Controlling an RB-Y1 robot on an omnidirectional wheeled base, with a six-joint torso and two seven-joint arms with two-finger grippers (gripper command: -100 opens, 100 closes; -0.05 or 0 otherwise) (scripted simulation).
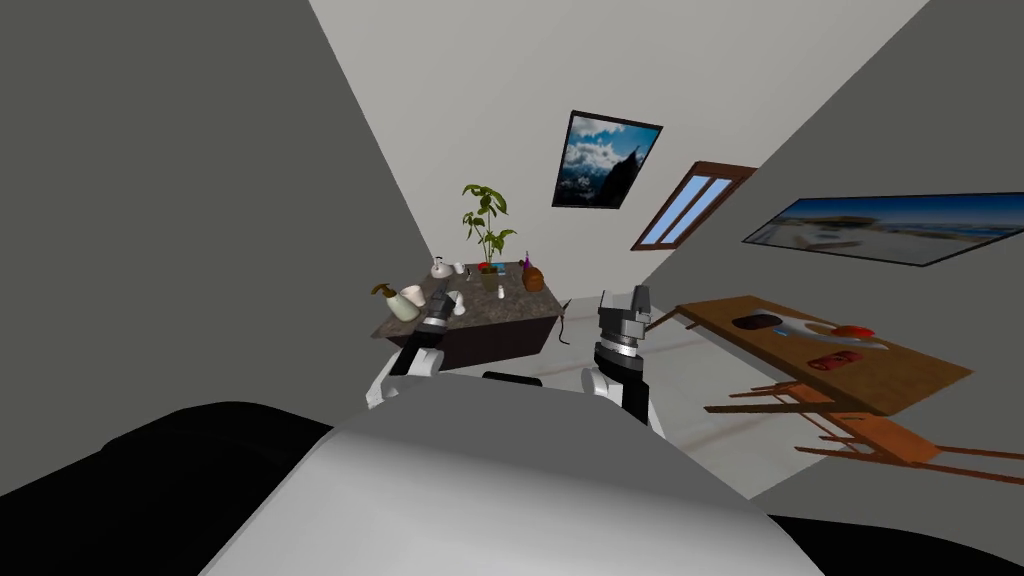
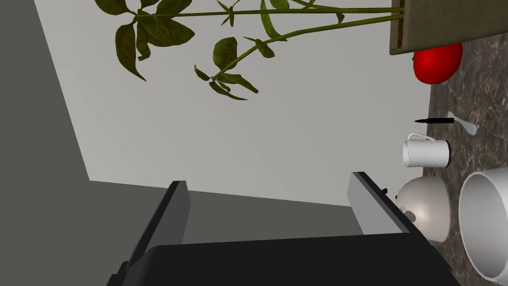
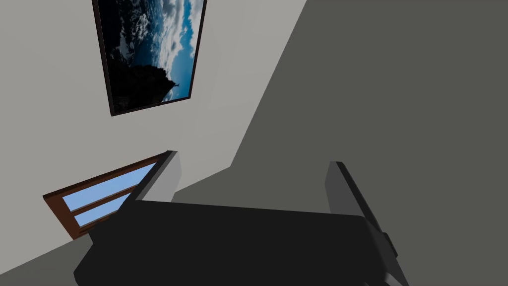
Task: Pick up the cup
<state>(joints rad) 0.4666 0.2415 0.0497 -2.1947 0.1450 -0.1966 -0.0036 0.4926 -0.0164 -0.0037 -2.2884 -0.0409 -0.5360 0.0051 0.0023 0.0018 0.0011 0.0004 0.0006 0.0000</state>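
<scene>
The small white handled cup is seen upright on the dark mottled counter, just beside a pale domed pot. The jaws of the left gripper, near the cup, and of the right gripper are held open and empty.

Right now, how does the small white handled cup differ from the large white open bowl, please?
The small white handled cup is narrow, with a loop handle and dark base; the large white open bowl is far wider, no handle visible. Both stand upright on the dark mottled counter.

White vessel, perhaps a bowl, half beyond edge.
</scene>
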